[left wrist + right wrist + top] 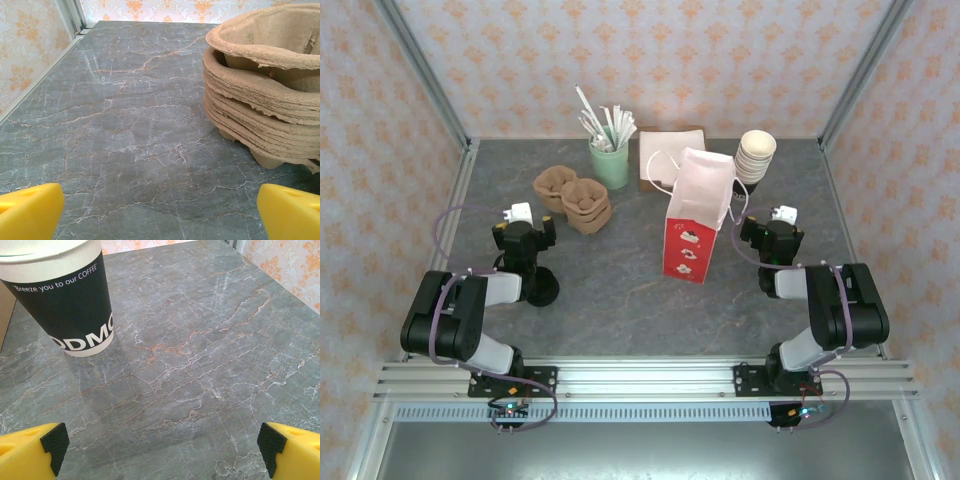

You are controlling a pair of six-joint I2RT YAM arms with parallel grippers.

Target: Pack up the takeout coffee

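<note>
— Where's the takeout coffee (541, 287)?
— Upright on the surface (620, 300), long axis vertical, black lid up, at 8 o'clock from the red-and-white bag (688, 250), beside the left arm (470, 300).
— Containers?
— The bag stands open-topped; the mint cup (610, 166) holds white straws (605, 122).
— Writing?
— The dark cup (75, 305) reads "Breeze you to our COFFEE".
— Tools?
— The left tool (160, 215) and right tool (162, 450) both gape wide, gripping nothing.

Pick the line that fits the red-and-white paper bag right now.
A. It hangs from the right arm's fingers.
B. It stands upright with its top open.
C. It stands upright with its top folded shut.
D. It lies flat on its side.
B: the red-and-white paper bag stands upright in the top view, its top spread open so the white inside shows.
</note>
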